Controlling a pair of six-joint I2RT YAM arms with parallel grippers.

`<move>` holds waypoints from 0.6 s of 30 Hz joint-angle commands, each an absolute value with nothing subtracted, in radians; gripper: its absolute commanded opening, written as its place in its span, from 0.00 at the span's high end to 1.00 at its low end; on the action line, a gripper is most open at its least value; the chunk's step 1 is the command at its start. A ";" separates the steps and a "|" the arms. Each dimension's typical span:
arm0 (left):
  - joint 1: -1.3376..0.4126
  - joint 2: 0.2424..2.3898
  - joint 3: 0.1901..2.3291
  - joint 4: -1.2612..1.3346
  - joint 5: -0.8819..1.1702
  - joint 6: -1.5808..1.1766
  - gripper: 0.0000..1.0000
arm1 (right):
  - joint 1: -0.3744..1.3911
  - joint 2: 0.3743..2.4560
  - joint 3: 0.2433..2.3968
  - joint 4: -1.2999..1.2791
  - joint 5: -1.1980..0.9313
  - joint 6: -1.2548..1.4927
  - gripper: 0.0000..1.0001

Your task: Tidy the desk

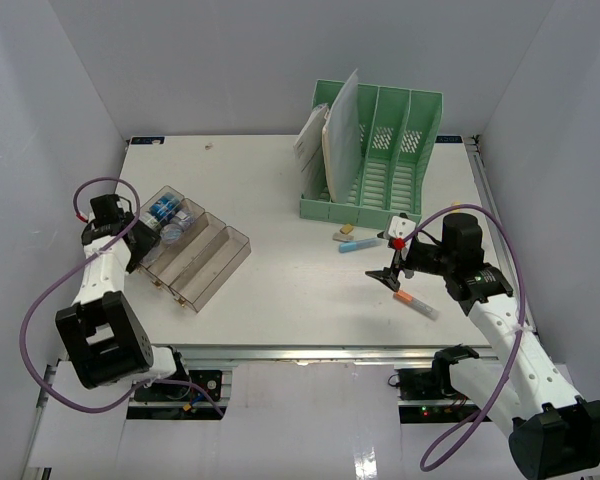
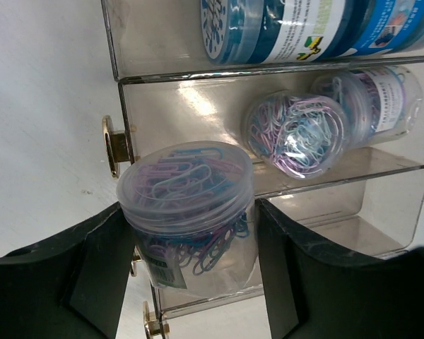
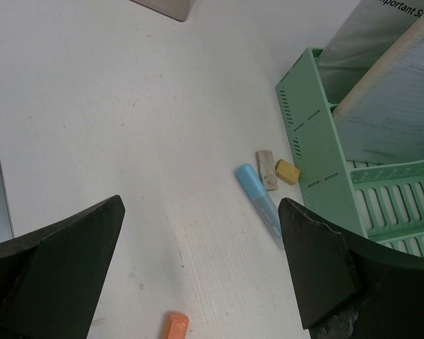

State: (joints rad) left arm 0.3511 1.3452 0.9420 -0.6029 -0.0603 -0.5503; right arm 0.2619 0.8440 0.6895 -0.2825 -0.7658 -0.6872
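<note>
My left claw (image 2: pixel 189 236) grips a clear tub (image 2: pixel 186 205) of paper clips by its sides, at the edge of the stepped tray (image 2: pixel 353 205). I judge it is bound for a compartment, like the second tub (image 2: pixel 297 134) lying in one. My right claw (image 3: pixel 201 212) hangs wide open and empty over the tabletop (image 3: pixel 127 106), which spreads beneath everything. Below it lie a blue pen (image 3: pixel 260 205), two erasers (image 3: pixel 267 169) just beside the rack (image 3: pixel 318 162), and an orange pen (image 3: pixel 175 325) nearer me. They are loose clutter, so the spread jaws look ready to pick one.
</note>
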 commanded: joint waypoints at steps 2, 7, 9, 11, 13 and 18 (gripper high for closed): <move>0.353 1.378 1.017 -0.587 -0.071 -0.554 0.36 | 0.254 0.837 0.701 -0.272 -0.771 -0.679 0.04; 0.353 1.401 1.028 -0.573 -0.067 -0.545 0.30 | 0.242 0.845 0.701 -0.270 -0.778 -0.674 0.04; 0.353 1.410 1.028 -0.571 -0.063 -0.536 0.28 | 0.240 0.846 0.701 -0.271 -0.781 -0.674 0.04; 0.353 1.419 1.027 -0.569 -0.052 -0.523 0.24 | 0.235 0.850 0.701 -0.272 -0.782 -0.675 0.04; 0.353 1.419 1.022 -0.563 -0.049 -0.518 0.18 | 0.233 0.853 0.701 -0.272 -0.783 -0.673 0.04; 0.353 1.411 1.009 -0.542 -0.039 -0.505 0.04 | 0.225 0.859 0.700 -0.274 -0.792 -0.672 0.04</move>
State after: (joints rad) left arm 0.3504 1.4328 0.9924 -0.5710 -0.0493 -0.5278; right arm 0.2352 0.8558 0.6895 -0.2829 -0.7671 -0.6832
